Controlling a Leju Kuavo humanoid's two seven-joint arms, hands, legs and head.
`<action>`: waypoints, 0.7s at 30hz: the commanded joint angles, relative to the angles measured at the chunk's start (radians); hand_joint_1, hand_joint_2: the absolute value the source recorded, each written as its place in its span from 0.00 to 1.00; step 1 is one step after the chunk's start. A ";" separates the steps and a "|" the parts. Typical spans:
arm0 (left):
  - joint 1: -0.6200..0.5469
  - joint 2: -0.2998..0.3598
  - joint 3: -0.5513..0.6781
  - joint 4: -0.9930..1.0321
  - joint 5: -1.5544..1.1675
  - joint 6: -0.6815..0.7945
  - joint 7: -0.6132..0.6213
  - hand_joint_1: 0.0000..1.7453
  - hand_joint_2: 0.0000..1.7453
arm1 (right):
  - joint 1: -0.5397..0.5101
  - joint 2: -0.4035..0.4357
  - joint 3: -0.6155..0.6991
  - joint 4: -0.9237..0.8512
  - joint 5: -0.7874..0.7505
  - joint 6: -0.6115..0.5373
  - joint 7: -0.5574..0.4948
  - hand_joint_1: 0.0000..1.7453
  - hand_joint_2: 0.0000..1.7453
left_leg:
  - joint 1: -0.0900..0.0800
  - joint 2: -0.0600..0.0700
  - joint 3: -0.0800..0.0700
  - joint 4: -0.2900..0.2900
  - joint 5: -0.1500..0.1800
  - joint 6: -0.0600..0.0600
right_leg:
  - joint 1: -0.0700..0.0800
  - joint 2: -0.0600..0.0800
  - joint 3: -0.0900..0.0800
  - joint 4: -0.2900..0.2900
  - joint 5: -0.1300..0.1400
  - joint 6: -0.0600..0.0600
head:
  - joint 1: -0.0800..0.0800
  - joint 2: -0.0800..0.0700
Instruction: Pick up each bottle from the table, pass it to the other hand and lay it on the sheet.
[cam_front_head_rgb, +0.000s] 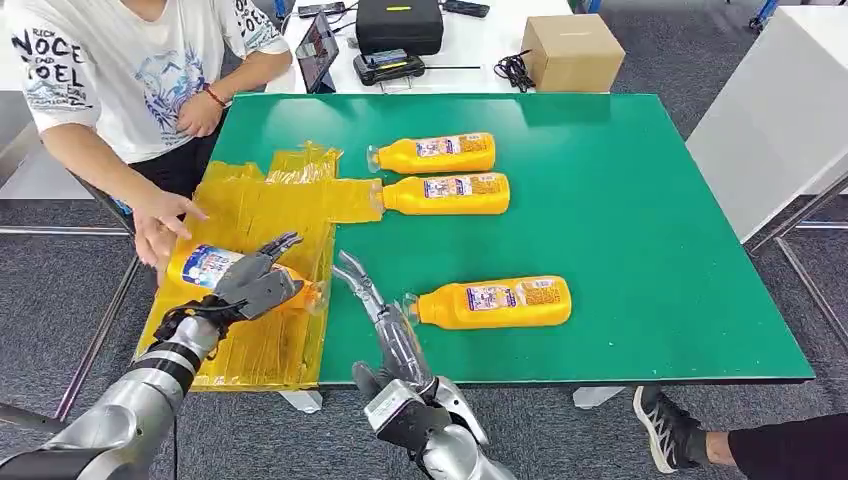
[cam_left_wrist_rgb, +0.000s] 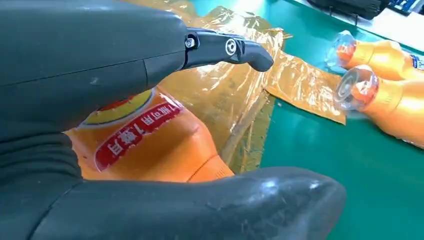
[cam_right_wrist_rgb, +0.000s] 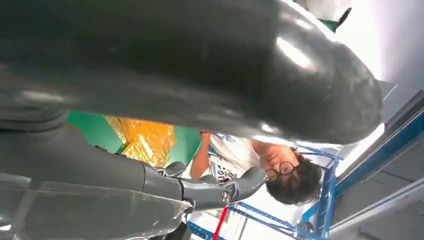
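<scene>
Now the left hand (cam_front_head_rgb: 250, 285) is gripping a bottle (cam_front_head_rgb: 205, 266) over the sheet (cam_front_head_rgb: 262, 215); the right hand (cam_front_head_rgb: 375, 305), empty and spread, is hovering nearest the next bottle (cam_front_head_rgb: 495, 302), lying crosswise just beyond.

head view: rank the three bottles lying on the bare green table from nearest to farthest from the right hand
From the right hand:
1. Near bottle, just beside its fingertips.
2. Middle bottle, cap touching the sheet's edge.
3. Far bottle, farthest up the table.
</scene>
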 joint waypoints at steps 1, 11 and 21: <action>-0.018 -0.001 -0.055 0.006 -0.127 0.379 0.057 0.00 0.00 | -0.029 0.003 0.033 0.057 -0.007 -0.005 0.003 0.00 0.00 | 0.003 0.001 0.004 0.001 -0.002 -0.002 | 0.003 0.000 0.004 0.000 -0.002 -0.003 | 0.000 0.000; 0.088 -0.155 0.145 -0.333 0.451 0.383 -0.155 0.00 0.00 | -0.033 -0.007 0.053 0.069 0.017 -0.067 0.013 0.00 0.00 | 0.001 -0.003 0.000 0.000 0.000 -0.001 | 0.001 -0.003 0.000 -0.001 -0.001 -0.001 | 0.000 0.000; 0.254 -0.172 0.099 -0.654 0.884 0.241 -0.155 0.00 0.00 | 0.049 -0.104 -0.072 -0.079 0.229 -0.216 0.133 0.00 1.00 | 0.001 0.000 0.001 0.000 -0.002 -0.001 | 0.002 -0.002 0.001 -0.002 -0.002 -0.002 | 0.000 0.000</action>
